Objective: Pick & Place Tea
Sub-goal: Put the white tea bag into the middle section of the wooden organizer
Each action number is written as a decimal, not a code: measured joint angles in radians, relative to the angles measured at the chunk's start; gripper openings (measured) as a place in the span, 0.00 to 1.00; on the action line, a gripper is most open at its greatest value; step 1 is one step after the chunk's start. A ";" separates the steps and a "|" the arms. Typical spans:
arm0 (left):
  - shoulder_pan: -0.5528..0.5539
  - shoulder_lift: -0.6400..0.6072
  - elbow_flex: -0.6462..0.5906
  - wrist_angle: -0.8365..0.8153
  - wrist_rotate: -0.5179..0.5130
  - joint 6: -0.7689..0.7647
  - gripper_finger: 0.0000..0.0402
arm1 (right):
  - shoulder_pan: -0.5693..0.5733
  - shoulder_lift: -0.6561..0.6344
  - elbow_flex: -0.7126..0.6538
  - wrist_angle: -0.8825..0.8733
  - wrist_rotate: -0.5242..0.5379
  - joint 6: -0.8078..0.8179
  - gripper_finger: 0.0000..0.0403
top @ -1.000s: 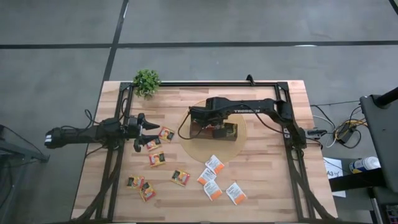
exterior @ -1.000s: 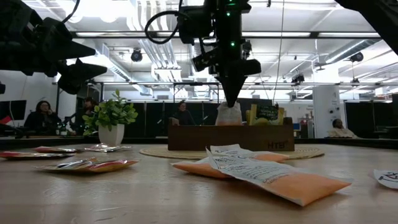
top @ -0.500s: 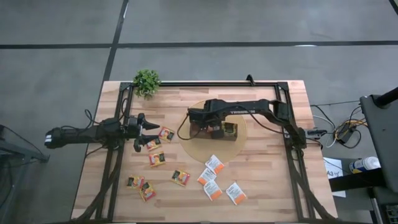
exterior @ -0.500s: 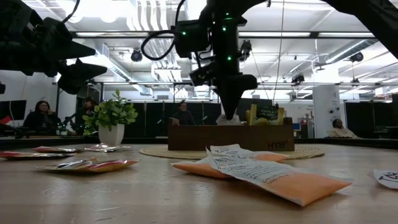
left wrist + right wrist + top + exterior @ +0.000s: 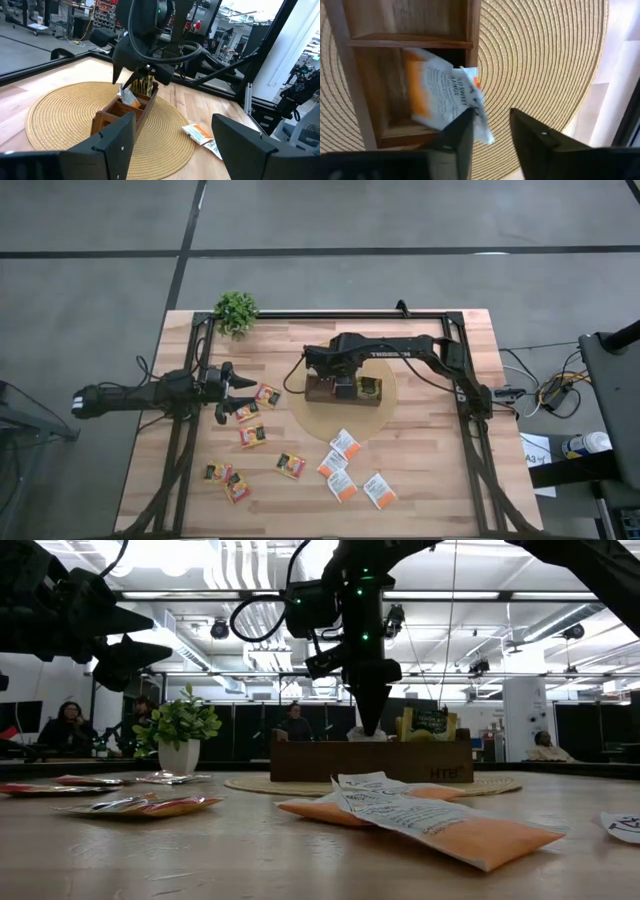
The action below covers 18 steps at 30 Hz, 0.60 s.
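Observation:
A white-orange tea sachet point(image 5: 442, 95) stands tilted in a middle compartment of the brown divided box point(image 5: 345, 388), leaning on the box wall with one corner over its rim. My right gripper point(image 5: 490, 132) hovers just above it, open and pointing down, its fingertips on either side of that corner. In the low view only the sachet's top point(image 5: 367, 736) shows over the box. Dark green-yellow sachets point(image 5: 370, 387) stand in the compartment to the right. My left gripper point(image 5: 235, 397) waits open at the table's left, above the yellow-red-black sachets point(image 5: 253, 435). My right gripper is open over the white-orange sachet's raised corner point(image 5: 484, 131), coming from above. That corner lies close to one finger point(image 5: 462, 137); whether it touches I cannot tell. The sachet rests in the box compartment, tilted.
The box sits on a round woven mat point(image 5: 305, 418). Several white-orange sachets point(image 5: 342, 485) lie on the near part of the table, several yellow-red-black ones point(image 5: 291, 466) to their left. A potted plant point(image 5: 236, 311) stands at the far left corner. A black frame rims the table.
My right gripper has come down over the box and shifted slightly toward the far edge. The white-orange sachet, which hung below the fingers above the box, has sunk into the compartment, so that only its top shows in the low view.

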 joint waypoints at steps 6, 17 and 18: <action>0.000 0.000 0.000 0.000 0.000 0.000 0.64 | 0.000 -0.036 0.017 -0.008 -0.001 0.028 0.48; 0.000 0.000 0.000 0.000 0.000 0.000 0.64 | 0.030 -0.170 0.003 -0.019 -0.285 0.124 0.58; 0.000 0.000 0.000 0.000 0.000 0.000 0.64 | 0.039 -0.179 -0.004 -0.019 -0.333 0.120 0.58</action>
